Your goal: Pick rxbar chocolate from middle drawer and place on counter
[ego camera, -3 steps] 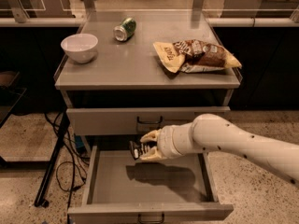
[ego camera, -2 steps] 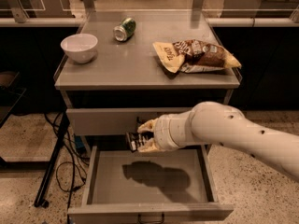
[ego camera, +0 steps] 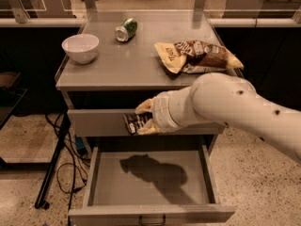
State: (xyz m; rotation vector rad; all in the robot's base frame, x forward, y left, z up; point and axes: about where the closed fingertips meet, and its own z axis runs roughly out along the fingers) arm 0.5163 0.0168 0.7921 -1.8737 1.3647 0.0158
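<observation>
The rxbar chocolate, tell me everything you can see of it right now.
The rxbar chocolate is a small flat bar in a dark wrapper with pale print too small to read. The gripper clamps one end, holding it in the air before the upper drawer front, above the open middle drawer.

Black rxbar chocolate gripped in the tool above the open, bare middle drawer; below the counter.

no readable text, rxbar chocolate in hand above middle drawer
</observation>
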